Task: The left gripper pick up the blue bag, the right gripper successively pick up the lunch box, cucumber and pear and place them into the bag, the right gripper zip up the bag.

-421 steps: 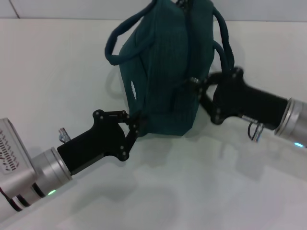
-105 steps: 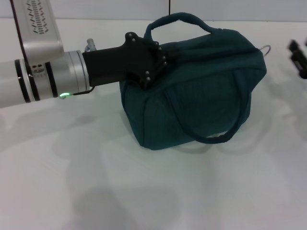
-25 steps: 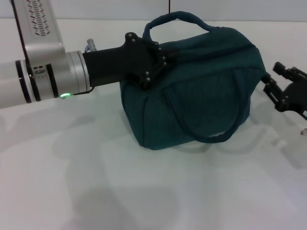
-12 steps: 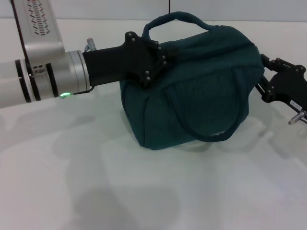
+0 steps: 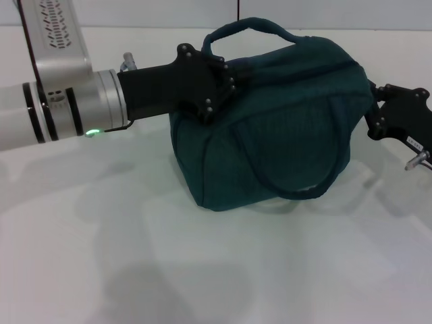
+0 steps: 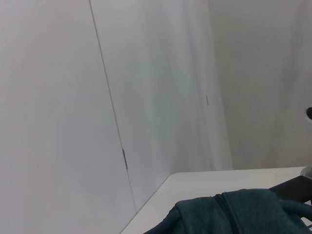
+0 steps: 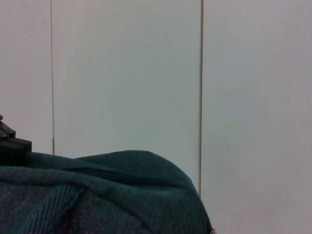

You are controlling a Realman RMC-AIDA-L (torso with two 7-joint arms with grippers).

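Note:
The blue bag [image 5: 270, 128] stands on the white table [image 5: 202, 270], one loop handle up at the back and one hanging down its front. My left gripper [image 5: 228, 77], green light on its wrist, is shut on the fabric at the bag's upper left end. My right gripper [image 5: 371, 108] is pressed against the bag's right end, near the end of the zipper line. The left wrist view shows the bag's top seam [image 6: 234, 214], and the right wrist view shows bag fabric [image 7: 97, 195]. The lunch box, cucumber and pear are out of view.
White wall panels rise behind the table in both wrist views. A dark vertical line [image 5: 237, 8] marks the wall above the bag. Bare tabletop spreads in front of the bag and to its left.
Over the last few seconds my right gripper came in from the right edge and reached the bag's right end. The left gripper and the bag stayed put.

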